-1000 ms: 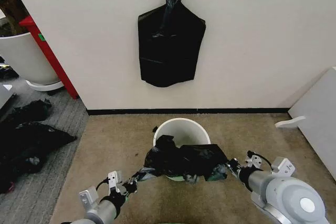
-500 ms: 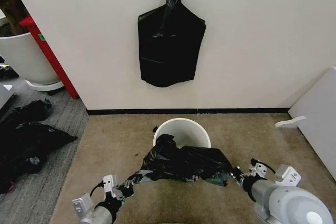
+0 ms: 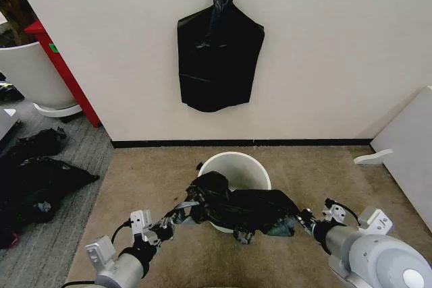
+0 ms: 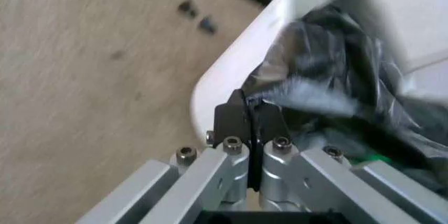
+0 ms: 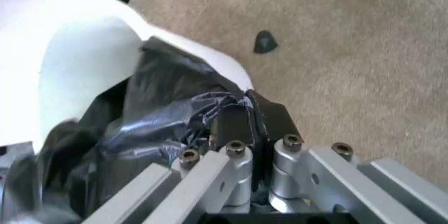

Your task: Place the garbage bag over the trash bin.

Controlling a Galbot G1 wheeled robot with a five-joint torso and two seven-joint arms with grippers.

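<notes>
A cream wall (image 3: 324, 45) is standing behind the work area, with a flat black bag bundle (image 3: 217, 59) hanging from a hook on it. Brown carpet (image 3: 148, 187) is covering the floor in front of the wall.

The trash bin (image 3: 236, 165) is sitting upright on the carpet, near the wall's base and between the two arms. The garbage bag (image 3: 239, 206) is lying crumpled across the near side of the bin's rim, stretched sideways between the two hands; the far part of the bin's opening is showing uncovered.

The left hand (image 3: 177, 213) is holding low at the bin's left side, its fingers (image 4: 231, 119) pressed together and clamping an edge of the bag film just beside the bin wall. The right hand (image 3: 297, 220) is holding low at the bin's right side, its fingers (image 5: 234, 124) likewise together, pinching a gathered fold of the bag close to the rim.
</notes>
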